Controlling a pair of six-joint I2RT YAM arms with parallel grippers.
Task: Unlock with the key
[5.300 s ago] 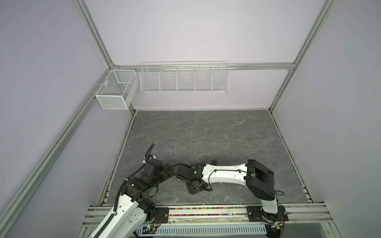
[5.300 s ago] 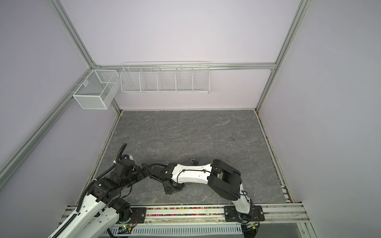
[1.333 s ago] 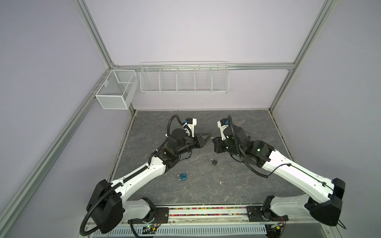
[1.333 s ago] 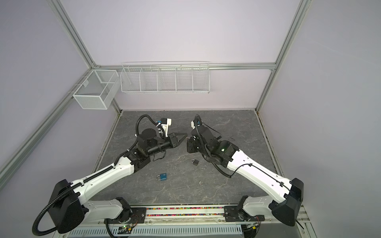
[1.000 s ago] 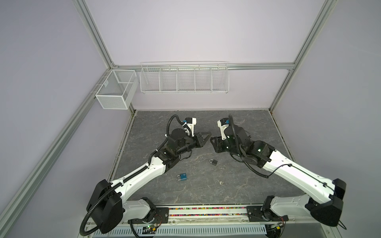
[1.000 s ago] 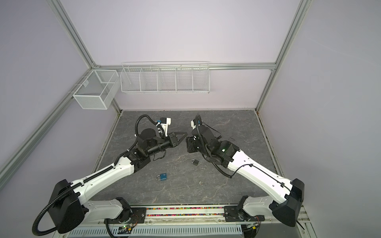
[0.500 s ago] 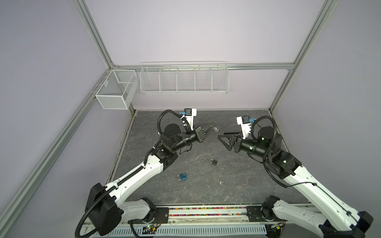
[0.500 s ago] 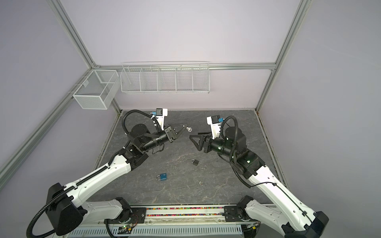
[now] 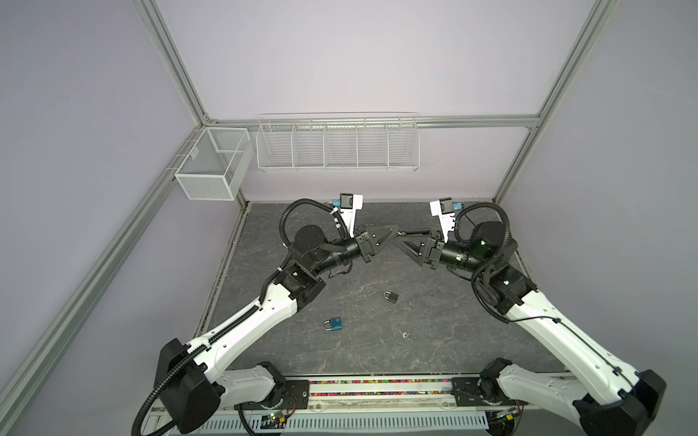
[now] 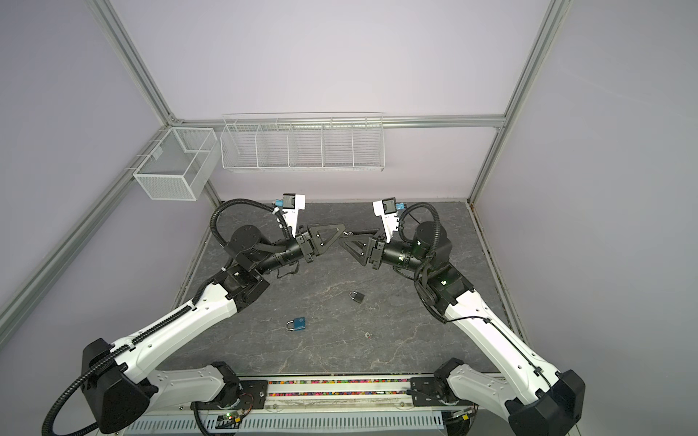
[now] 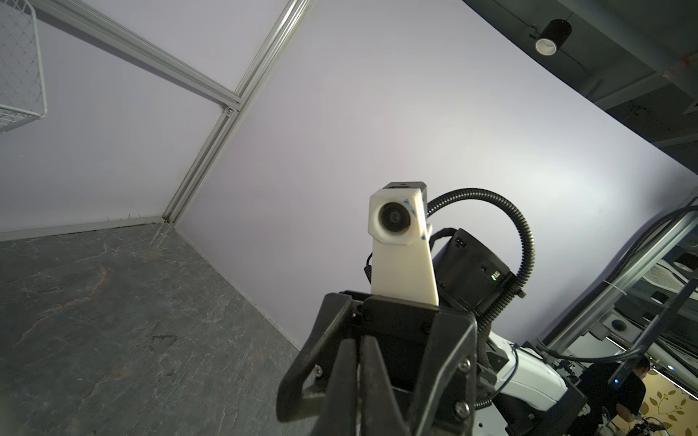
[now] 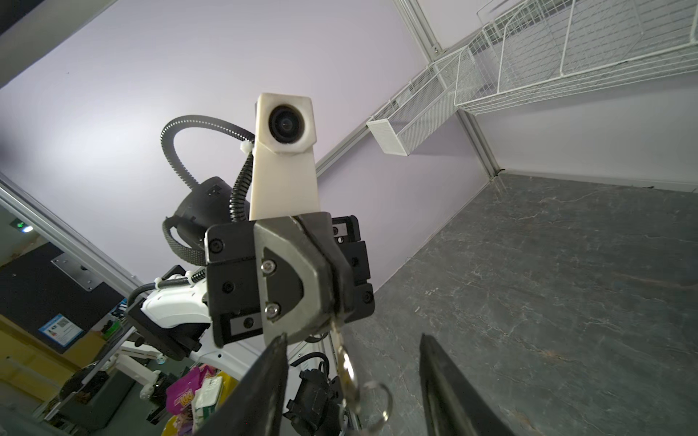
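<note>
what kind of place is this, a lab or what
Probably a robot-lab test cell: an aluminium frame with plain walls encloses the table, the left arm and right arm are mounted along its front, and a wire rack hangs behind.

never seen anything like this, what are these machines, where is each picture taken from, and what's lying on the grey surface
Two robot arms are mounted at the near edge of a grey table; each ends in a two-fingered gripper. Two pictures look down from overhead, almost identically. The other two are taken from each arm's wrist, so each shows the opposite arm. The left gripper is shut on a key with a ring; the right gripper stands open around it. On the table lie a blue padlock, a dark padlock and a tiny metal bit.
</note>
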